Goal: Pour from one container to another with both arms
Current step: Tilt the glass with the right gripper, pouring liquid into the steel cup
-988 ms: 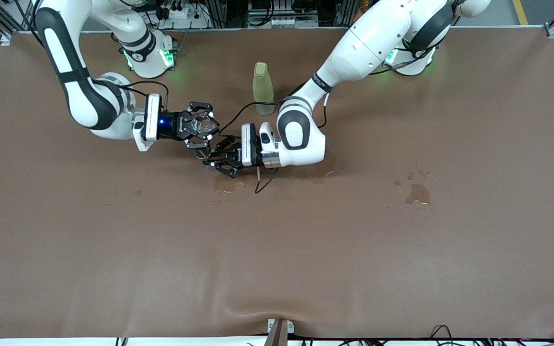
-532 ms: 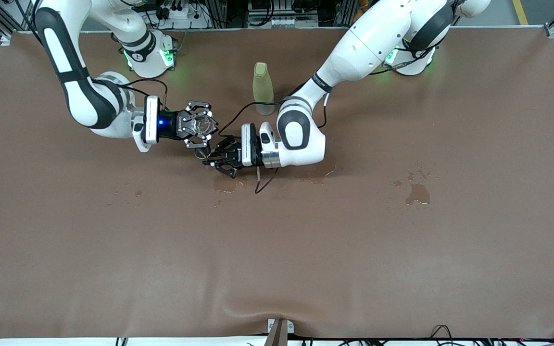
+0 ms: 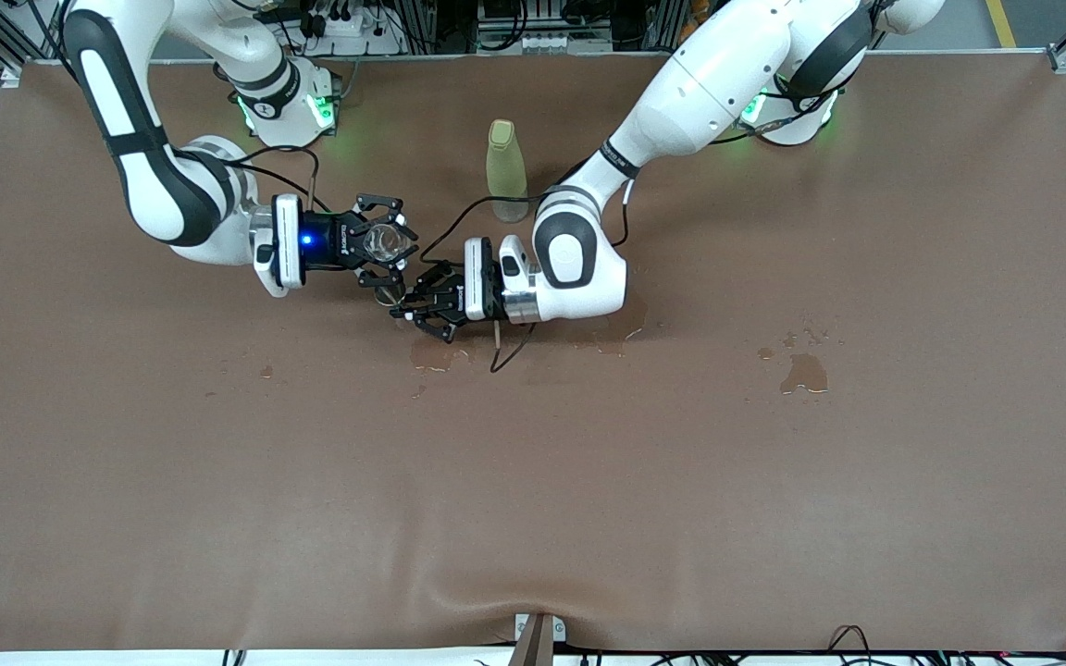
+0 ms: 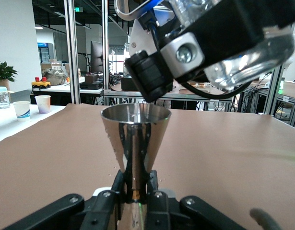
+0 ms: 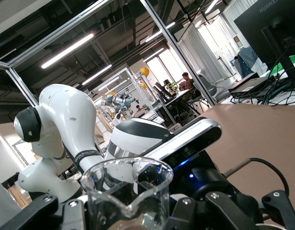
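The right gripper [image 3: 383,242] is clamped on a clear glass beaker [image 3: 386,241], a thin-walled round vessel with a small pouring lip, tipped so its long axis leans toward the table edge nearest the front camera and its mouth hangs over the rim of the metal cup below. In the right wrist view the beaker [image 5: 126,191] shows its transparent wall and rolled lip with the spout at the near edge. The left gripper [image 3: 428,302] is closed on the narrow waist of a polished steel jigger [image 3: 391,295], an hourglass-shaped measuring cup with mirror-bright cone walls; in the left wrist view the jigger [image 4: 135,143] stands upright, its long axis vertical and its open mouth facing up, small droplets clinging to its side, with the left gripper's black fingers [image 4: 119,184] pressed against its waist. Both vessels are held above the middle of the table [image 3: 588,509], which is covered with a matte brown cloth that ripples at the edge nearest the front camera. A tall, pale yellow-green frosted bottle [image 3: 506,170] with a rounded cap stands upright on the table farther from the front camera than the grippers. Dark wet patches [image 3: 804,372] stain the cloth toward the left arm's end. No readable writing can be made out on the vessels.
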Robot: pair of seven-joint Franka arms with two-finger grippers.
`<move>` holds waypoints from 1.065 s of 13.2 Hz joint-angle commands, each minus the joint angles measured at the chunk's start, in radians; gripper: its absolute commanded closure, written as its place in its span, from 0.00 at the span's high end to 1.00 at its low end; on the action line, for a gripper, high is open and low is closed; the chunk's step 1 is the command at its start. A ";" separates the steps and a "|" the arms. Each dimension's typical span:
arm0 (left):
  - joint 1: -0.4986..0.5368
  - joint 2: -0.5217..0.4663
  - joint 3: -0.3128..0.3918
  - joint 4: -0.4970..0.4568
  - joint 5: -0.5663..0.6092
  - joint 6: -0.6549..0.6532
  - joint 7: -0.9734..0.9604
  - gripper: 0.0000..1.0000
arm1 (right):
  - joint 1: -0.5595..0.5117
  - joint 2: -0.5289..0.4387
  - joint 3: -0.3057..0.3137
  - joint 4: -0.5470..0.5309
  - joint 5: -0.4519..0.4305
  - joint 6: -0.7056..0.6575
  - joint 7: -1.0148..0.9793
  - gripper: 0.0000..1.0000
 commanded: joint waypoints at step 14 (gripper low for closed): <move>-0.011 -0.003 0.008 0.018 -0.033 0.013 -0.004 0.00 | 0.002 -0.058 -0.001 -0.030 0.007 0.009 0.426 0.00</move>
